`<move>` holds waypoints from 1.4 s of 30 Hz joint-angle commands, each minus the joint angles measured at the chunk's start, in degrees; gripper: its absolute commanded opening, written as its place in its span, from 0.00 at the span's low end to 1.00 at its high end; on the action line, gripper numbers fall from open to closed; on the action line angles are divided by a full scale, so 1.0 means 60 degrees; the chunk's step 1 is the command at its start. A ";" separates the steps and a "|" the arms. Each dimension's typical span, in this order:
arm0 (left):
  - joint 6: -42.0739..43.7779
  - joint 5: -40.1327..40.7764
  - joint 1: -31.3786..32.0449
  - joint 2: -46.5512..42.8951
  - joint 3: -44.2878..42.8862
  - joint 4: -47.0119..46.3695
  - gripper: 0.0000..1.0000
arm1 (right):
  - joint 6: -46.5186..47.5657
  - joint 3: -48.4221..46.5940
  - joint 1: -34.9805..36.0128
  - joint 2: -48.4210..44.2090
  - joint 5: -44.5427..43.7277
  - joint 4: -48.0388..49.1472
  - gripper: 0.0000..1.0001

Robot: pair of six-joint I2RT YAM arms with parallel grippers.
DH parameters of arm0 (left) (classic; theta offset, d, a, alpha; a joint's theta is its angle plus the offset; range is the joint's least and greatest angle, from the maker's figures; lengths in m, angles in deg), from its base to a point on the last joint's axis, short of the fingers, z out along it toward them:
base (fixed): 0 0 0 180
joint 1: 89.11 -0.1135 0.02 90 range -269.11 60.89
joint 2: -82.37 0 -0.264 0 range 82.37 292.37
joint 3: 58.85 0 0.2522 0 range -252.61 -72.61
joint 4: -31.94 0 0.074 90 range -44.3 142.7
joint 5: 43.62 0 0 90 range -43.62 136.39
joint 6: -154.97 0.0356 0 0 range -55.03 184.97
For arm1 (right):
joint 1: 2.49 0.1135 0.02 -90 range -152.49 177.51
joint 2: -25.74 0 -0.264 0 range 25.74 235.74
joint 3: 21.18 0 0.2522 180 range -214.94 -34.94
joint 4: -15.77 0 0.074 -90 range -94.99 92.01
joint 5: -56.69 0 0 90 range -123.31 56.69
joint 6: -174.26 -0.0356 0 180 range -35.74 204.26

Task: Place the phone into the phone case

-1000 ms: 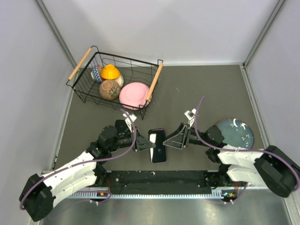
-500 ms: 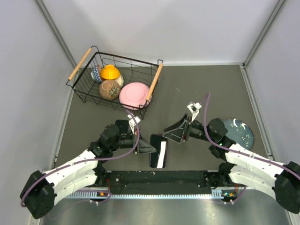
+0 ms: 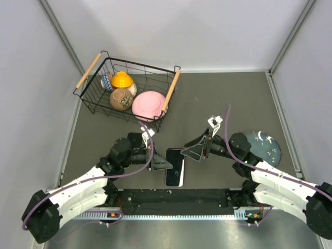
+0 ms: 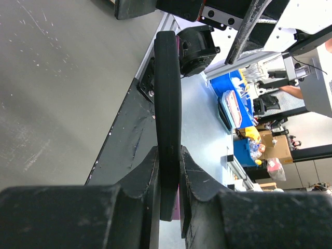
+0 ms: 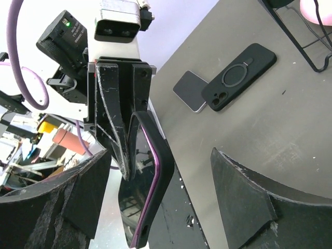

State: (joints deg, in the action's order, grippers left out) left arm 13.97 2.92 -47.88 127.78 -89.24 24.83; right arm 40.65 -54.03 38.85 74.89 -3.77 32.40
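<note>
left claw (image 3: pixel 165 164) is clenched on the phone (image 3: pixel 175 168), well above the near tabletop (image 3: pixel 218 98). the black phone case (image 5: pixel 163 151) looks only partly seated (a purple rim shows along it). right claw (image 3: pixel 193 151) hangs released beside the far end. it should press each corner squarely while the left grip is firm.

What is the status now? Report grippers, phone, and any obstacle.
Left gripper shut on phone edge. Right gripper open, close beside phone. Phone appears inside black case, purple rim showing. Spare case on table, apart.
</note>
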 commanded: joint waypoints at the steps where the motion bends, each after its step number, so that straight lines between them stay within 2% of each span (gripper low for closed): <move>1: -0.0113 -0.0051 0.0013 -0.0375 -0.0364 -0.0639 0.00 | 0.0063 -0.0070 -0.0079 -0.0076 0.0215 0.0221 0.75; 5: -0.0142 0.0095 0.0013 -0.0493 -0.0482 -0.0493 0.00 | -0.0346 -0.0070 -0.0079 0.0290 0.0701 0.1172 0.66; 12: -0.0376 0.0022 0.0013 -0.0390 -0.0394 -0.0756 0.00 | -0.0611 0.0134 -0.0064 0.0437 0.0848 0.1860 0.55; 16: -0.0522 -0.0037 0.0013 -0.0259 -0.0262 -0.1107 0.00 | -0.0948 0.0326 -0.0064 0.0597 0.0980 0.2390 0.55; 21: -0.0684 -0.0154 0.0013 -0.0171 -0.0145 -0.1562 0.00 | -0.0934 0.0413 -0.0050 0.0613 0.1054 0.2317 0.52; 23: -0.0626 -0.0066 0.0013 -0.0141 -0.0145 -0.1518 0.00 | -0.0890 0.0428 -0.0064 0.0598 0.0980 0.2259 0.46; 24: -0.0640 -0.0051 0.0013 -0.0127 -0.0145 -0.1489 0.00 | -0.0890 0.0385 -0.0064 0.0569 0.0951 0.2259 0.38; 25: -0.0669 -0.0066 0.0027 -0.0127 -0.0159 -0.1489 0.00 | -0.0904 0.0355 -0.0050 0.0569 0.0965 0.2259 0.23; 28: -0.0582 0.0080 0.0013 -0.0127 -0.0232 -0.1226 0.00 | -0.0745 0.0180 -0.0064 0.0540 0.0892 0.2099 0.00; 35: 0.0121 0.1061 0.0013 -0.0082 -0.0774 0.0650 0.00 | -0.0040 -0.0173 -0.0050 0.0451 0.0907 0.1394 0.00; 36: 0.0093 0.1135 0.0013 -0.0170 -0.0760 0.0621 0.00 | -0.0069 -0.0187 -0.0050 0.0466 0.0950 0.1438 0.05; 37: 0.0049 0.1150 0.0013 -0.0229 -0.0760 0.0534 0.00 | -0.0215 -0.0158 -0.0050 0.0466 0.0980 0.1453 0.23; 38: -0.0126 0.1179 0.0027 -0.0287 -0.0760 0.0460 0.00 | -0.0332 -0.0129 -0.0050 0.0466 0.1024 0.1555 0.34; 39: -0.0243 0.1310 0.0013 -0.0447 -0.0745 0.0387 0.00 | -0.0493 0.0074 -0.0064 0.0466 0.1242 0.1744 0.49; 42: -0.0552 0.1661 0.0013 -0.0799 -0.0760 0.0167 0.00 | -0.1240 0.0761 -0.0050 0.0466 0.1696 0.2973 0.66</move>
State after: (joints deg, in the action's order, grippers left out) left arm 13.49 8.39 -47.51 126.49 -90.94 30.01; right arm 36.45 -52.19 38.59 78.65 1.85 40.73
